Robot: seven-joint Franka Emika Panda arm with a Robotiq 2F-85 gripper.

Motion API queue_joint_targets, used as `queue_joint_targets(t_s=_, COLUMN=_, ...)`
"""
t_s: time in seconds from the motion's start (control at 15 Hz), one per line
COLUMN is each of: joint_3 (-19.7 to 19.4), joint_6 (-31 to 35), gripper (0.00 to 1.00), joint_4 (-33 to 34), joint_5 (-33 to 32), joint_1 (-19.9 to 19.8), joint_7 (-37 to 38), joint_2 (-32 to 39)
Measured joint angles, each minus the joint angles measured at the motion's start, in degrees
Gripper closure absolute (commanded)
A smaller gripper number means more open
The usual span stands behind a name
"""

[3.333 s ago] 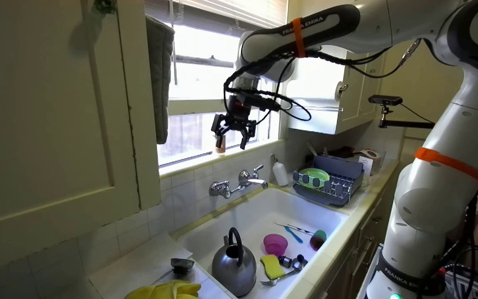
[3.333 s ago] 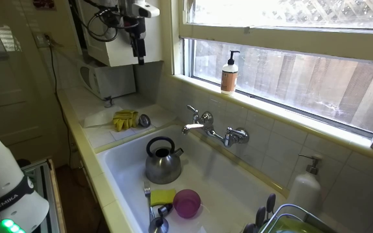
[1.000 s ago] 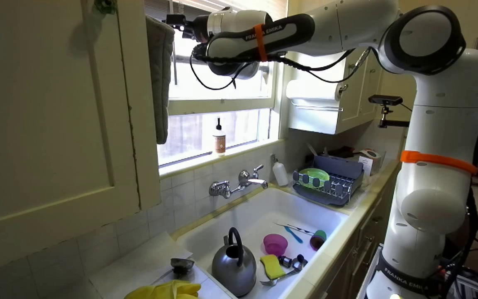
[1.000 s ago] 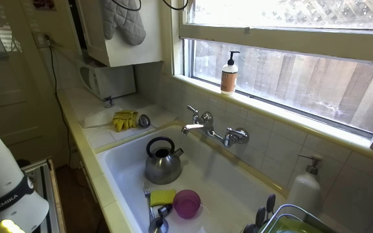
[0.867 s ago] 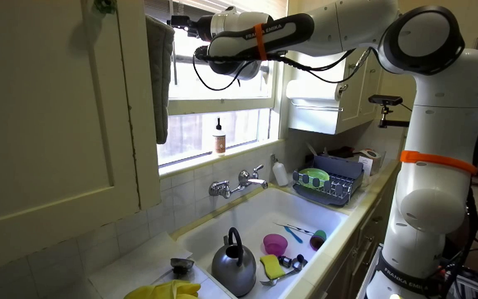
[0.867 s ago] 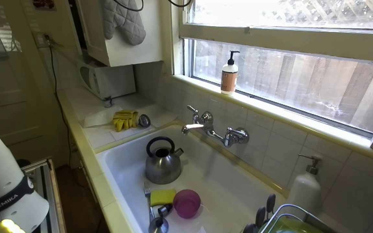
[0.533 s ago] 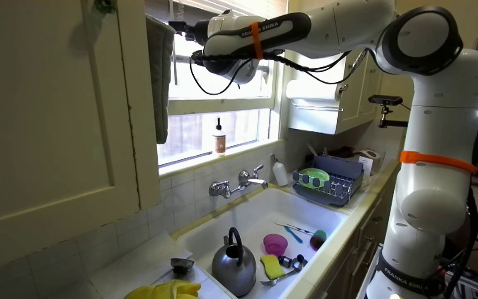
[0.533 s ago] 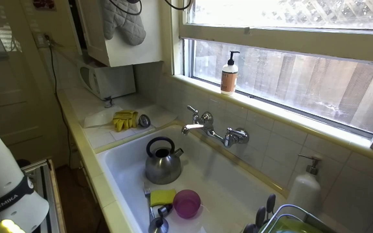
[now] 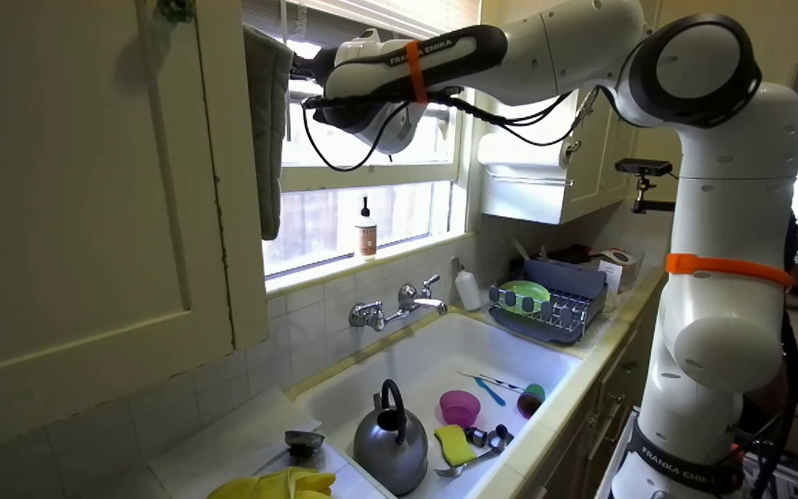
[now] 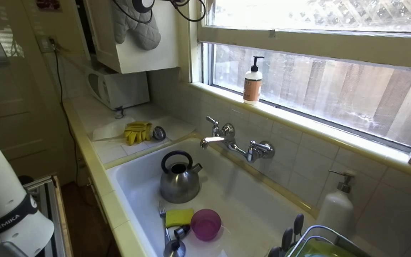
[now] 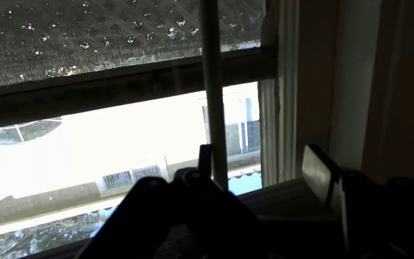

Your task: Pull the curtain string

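1. Across the left of the wrist view, allow for glare from the window [image 11: 128, 88]. Take no sense of "down" from this angle; use an exterior view for that.
2. Next, watch the near finger [image 11: 205, 158]: touching the curtain string [image 11: 214, 97] or just beside it, impossible to tell which. Avoid nudging, so as not to start a swing.
3. Then study the string itself, looking more like a thin rod, hanging in front of the window. Runs between both fingers in this view, though at what depth, cannot tell. Ease forward until sure of enclosing it.
4. Over the gap, read the gripper [image 11: 259, 162] as spread wide, holding nothing. Shift slightly left in this view to centre the string, then squeeze gently, check the hold, and pull slowly, straight down.
5. Farther right, mind the window frame [image 11: 288, 90], then the far finger [image 11: 316, 176], well apart from the string. Possibly prone to scraping that frame during the squeeze, so keep some clearance.
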Motion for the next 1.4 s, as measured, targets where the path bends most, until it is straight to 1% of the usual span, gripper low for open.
queue_joint_targets(t_s=0.13, joint_3=0.0, joint_6=0.8, gripper=0.81, joint_4=0.0, joint_5=1.1, joint_1=0.4, joint_7=-1.1, joint_2=0.3)
queue_joint_targets(t_s=0.27, joint_3=0.0, joint_6=1.0, gripper=0.94, joint_4=0.1, joint_5=2.0, joint_1=0.7, joint_7=-1.9, joint_2=0.4)
queue_joint_targets(t_s=0.33, joint_3=0.0, joint_6=1.0, gripper=0.99, joint_4=0.2, joint_5=2.3, joint_1=0.9, joint_7=-2.3, joint_2=0.4)
queue_joint_targets(t_s=0.73, joint_3=0.2, joint_6=0.9, gripper=1.00, joint_4=1.7, joint_5=2.2, joint_1=1.2, joint_7=-2.3, joint_2=1.1)
queue_joint_targets(t_s=0.87, joint_3=0.5, joint_6=0.2, gripper=1.00, joint_4=2.5, joint_5=0.5, joint_1=1.2, joint_7=-0.7, joint_2=1.5)
queue_joint_targets(t_s=1.0, joint_3=0.6, joint_6=-1.7, gripper=1.00, joint_4=3.3, joint_5=-3.1, joint_1=1.0, joint_7=3.1, joint_2=1.7)
queue_joint_targets(t_s=1.07, joint_3=1.0, joint_6=-2.5, gripper=0.76, joint_4=3.8, joint_5=-5.2, joint_1=0.7, joint_7=5.2, joint_2=1.8)
queue_joint_targets(t_s=1.13, joint_3=1.3, joint_6=-2.9, gripper=0.73, joint_4=4.3, joint_5=-6.9, joint_1=0.4, joint_7=6.9, joint_2=1.9)
queue_joint_targets(t_s=1.2, joint_3=1.6, joint_6=-3.0, gripper=0.68, joint_4=4.5, joint_5=-8.2, joint_1=0.2, joint_7=8.0, joint_2=2.0)
queue_joint_targets(t_s=1.4, joint_3=0.6, joint_6=-3.0, gripper=0.44, joint_4=4.5, joint_5=-7.8, joint_1=0.1, joint_7=8.0, joint_2=1.8)
